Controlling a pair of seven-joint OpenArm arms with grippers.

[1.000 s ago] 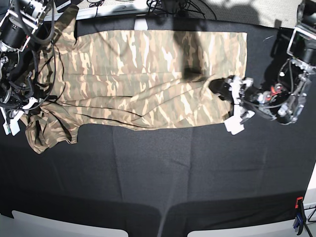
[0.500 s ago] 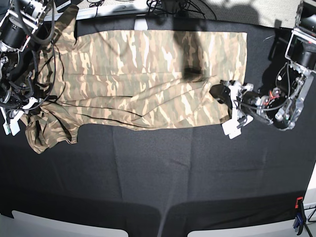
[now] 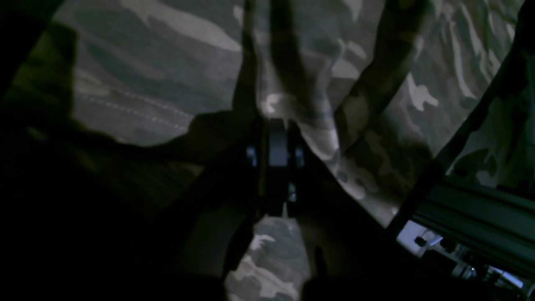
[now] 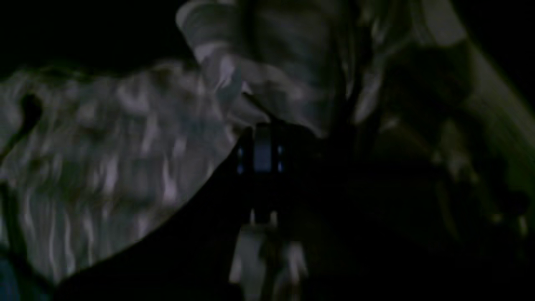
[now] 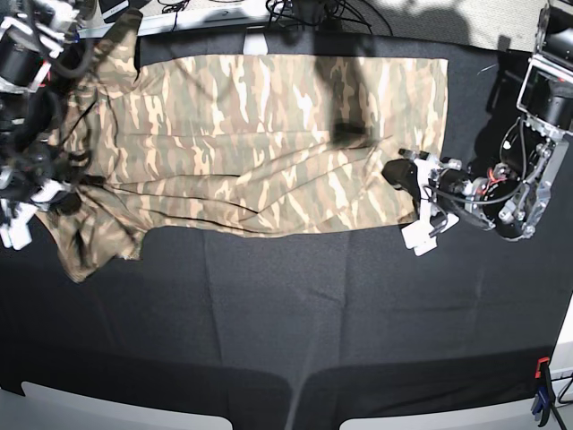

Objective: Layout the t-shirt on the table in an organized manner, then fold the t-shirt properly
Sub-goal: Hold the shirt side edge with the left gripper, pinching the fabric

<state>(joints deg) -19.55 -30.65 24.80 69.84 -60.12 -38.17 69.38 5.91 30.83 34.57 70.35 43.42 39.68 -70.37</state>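
The camouflage t-shirt [image 5: 269, 134] lies spread lengthwise across the far half of the black table [image 5: 295, 313], mostly flat, with creases toward its right hem. At that hem's near corner, my left gripper [image 5: 400, 175] is shut on the fabric. In the left wrist view the t-shirt [image 3: 167, 62] gathers into folds at the closed left gripper [image 3: 278, 129]. At the shirt's left end my right gripper [image 5: 67, 199] is shut on the bunched sleeve area. The right wrist view is dark, with the t-shirt [image 4: 104, 146] draping from the closed right gripper [image 4: 262, 133].
A white bar [image 5: 206, 20] and cables [image 5: 304, 11] run along the table's far edge. A red and blue clamp [image 5: 542, 383] sits at the near right corner. The left arm's body [image 5: 528, 179] hangs over the table's right side.
My left gripper has closed on the hem corner and edged slightly left. The right arm has shifted, and the bunched sleeve at the shirt's left end has moved with it.
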